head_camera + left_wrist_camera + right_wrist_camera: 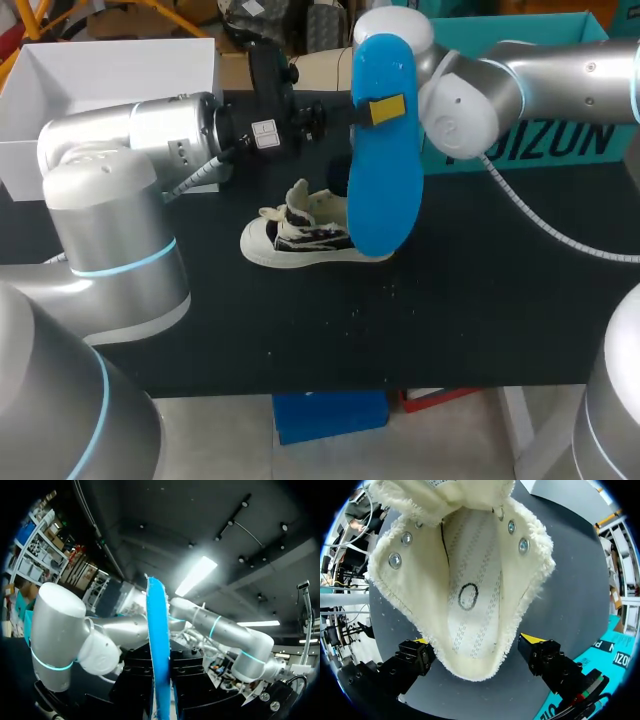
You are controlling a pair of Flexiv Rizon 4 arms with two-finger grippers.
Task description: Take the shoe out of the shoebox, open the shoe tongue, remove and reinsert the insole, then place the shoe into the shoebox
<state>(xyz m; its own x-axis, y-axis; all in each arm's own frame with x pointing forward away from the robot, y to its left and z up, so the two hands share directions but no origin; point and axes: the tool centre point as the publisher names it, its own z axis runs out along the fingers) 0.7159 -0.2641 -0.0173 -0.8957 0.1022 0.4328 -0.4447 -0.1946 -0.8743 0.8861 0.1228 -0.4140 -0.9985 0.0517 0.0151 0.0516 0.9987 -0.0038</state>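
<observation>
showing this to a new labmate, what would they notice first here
The bright blue insole stands out first, held upright in the air by the left gripper, whose yellow tip presses its face. Just below it, the cream-and-black sneaker sits on the black table. The right wrist view looks straight down into its fuzzy-lined opening, with the right gripper open on either side of the heel.

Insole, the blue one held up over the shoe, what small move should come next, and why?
Probably lower the insole so its bottom end goes into the shoe. The left gripper holds it upright over the heel end, the shoe gapes open with its inside bare, and the right gripper sits open around the heel.
</observation>
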